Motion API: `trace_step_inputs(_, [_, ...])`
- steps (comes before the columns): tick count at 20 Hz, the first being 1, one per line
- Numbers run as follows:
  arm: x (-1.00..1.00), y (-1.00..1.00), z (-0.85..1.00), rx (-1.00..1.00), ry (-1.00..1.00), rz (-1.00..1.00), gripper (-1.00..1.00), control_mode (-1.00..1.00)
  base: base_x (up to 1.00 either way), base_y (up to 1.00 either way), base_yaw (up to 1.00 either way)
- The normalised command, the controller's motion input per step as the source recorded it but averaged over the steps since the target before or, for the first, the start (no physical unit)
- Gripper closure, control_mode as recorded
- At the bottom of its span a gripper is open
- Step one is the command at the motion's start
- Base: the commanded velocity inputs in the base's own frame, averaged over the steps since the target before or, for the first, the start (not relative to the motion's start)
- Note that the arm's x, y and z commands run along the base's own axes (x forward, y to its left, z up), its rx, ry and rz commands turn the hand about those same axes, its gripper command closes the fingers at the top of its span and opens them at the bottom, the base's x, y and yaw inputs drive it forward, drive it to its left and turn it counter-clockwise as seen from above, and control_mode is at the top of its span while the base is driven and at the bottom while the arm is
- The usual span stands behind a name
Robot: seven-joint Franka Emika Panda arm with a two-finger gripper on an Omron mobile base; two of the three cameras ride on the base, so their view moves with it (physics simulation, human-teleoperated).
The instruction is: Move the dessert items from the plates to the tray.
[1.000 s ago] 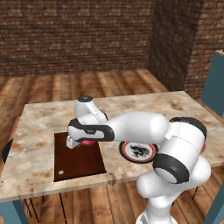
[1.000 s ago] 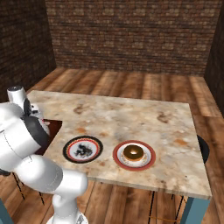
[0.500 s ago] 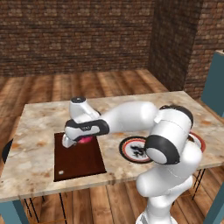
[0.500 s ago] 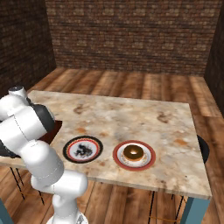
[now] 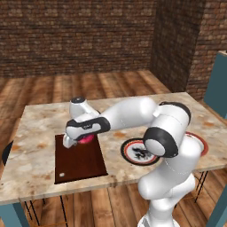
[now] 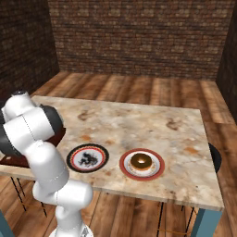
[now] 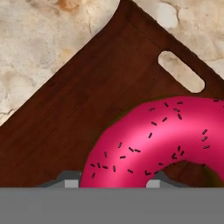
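One long marble-topped table (image 5: pixel 40 124) takes up the middle of the brick-walled room, and everything sits on it. Biggest on the top is the dark brown tray (image 5: pixel 77 162), a flat wooden board lying near the front edge at the left end, with its handle slot (image 7: pixel 181 71) cut through close to one short side. The white arm reaches across from the right and hangs low over the far part of that board. Next in size are the two plates, side by side and apart from each other toward the right: the black-rimmed plate (image 6: pixel 87 158) with a red ring and dark centre pattern sits bare just beside the tray, and the red-rimmed plate (image 6: pixel 141 164) sits further right. On the red-rimmed plate, centred, lies the brown doughnut (image 6: pixel 141 161) with its caramel glaze. The pink doughnut (image 7: pixel 162 140), speckled with dark sprinkles, is over the tray right under the gripper (image 5: pixel 82 137), its frosting showing beneath the hand. The two fingertips (image 7: pixel 71 180) stand one on each side of its near edge, pressed close to it, so the fingers look closed around the pink doughnut; I cannot tell whether it already touches the wood.
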Motion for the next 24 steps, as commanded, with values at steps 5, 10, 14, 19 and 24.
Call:
trace_step_inputs(5, [0.00, 0.04, -0.32, 0.00, 0.00, 0.00, 1.00, -1.00, 0.00, 0.00, 0.00])
trace_step_inputs(10, [0.00, 0.19, -0.34, 0.00, 0.00, 0.00, 1.00, -1.00, 0.00, 0.00, 0.00])
trace_step_inputs(14, [0.00, 0.18, -0.35, 0.00, 0.00, 0.00, 1.00, -1.00, 0.00, 0.00, 0.00])
trace_step_inputs(19, [0.00, 0.07, -0.08, 0.00, 0.00, 0.00, 1.00, -1.00, 0.00, 0.00, 0.00])
trace_step_inputs(24, [0.00, 0.00, 0.00, 0.00, 0.00, 0.00, -1.00, -1.00, 0.00, 0.00, 0.00])
